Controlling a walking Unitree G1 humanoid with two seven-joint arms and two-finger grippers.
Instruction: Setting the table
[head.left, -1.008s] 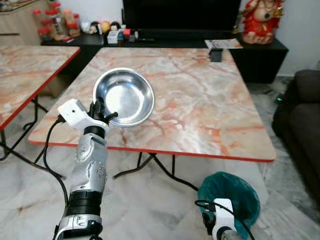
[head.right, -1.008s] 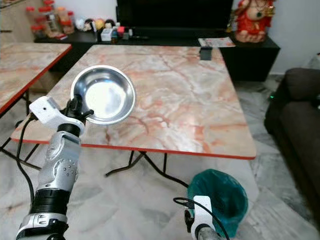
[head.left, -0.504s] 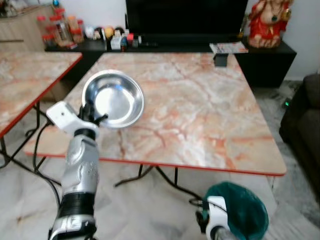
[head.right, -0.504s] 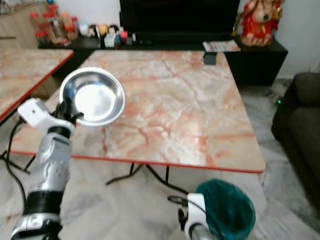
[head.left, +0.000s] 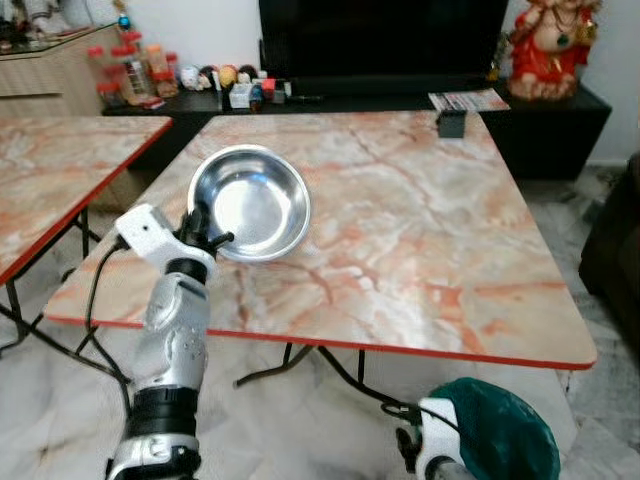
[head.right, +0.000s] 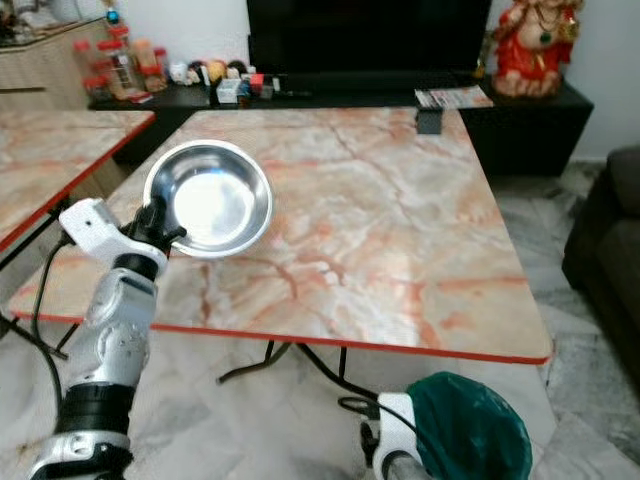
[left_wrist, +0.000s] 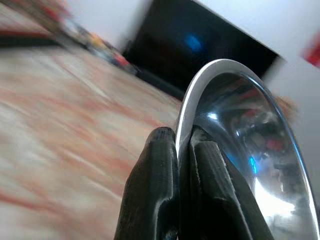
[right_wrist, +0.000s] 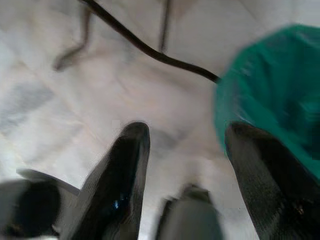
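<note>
- Marble-patterned in pink and cream, with a red edge, the square folding table (head.left: 400, 230) stood before the robot on a pale marble floor (head.left: 300, 420). A second table of the same pattern (head.left: 50, 180) stood to its left. Behind ran a long black cabinet (head.left: 540, 125) with a dark television screen (head.left: 385, 45), small jars and trinkets (head.left: 150, 75), a magazine (head.left: 468, 99) and a red and gold statue (head.left: 550, 45) at the right end. A small dark box (head.left: 452, 122) sat at the table's far edge.
- From the head camera, the left gripper (head.left: 205, 232) was raised over the table's near-left part, its black fingers pinched on the near rim of a round shiny steel bowl (head.left: 250, 202). The bowl was tilted, its hollow facing the camera, above the tabletop. The right gripper (head.right: 385, 450) hung low beside a teal bin (head.right: 470, 425) on the floor.
- From the left wrist, the two black fingers (left_wrist: 157, 195) were clamped together on the steel bowl's thin rim (left_wrist: 240, 150), one on each side; the table and cabinet beyond were blurred.
- From the right wrist, the right gripper's fingers (right_wrist: 125, 175) stood well apart with nothing between them, above the floor, the table's dark leg (right_wrist: 150, 50) and the teal bin (right_wrist: 270, 95).
</note>
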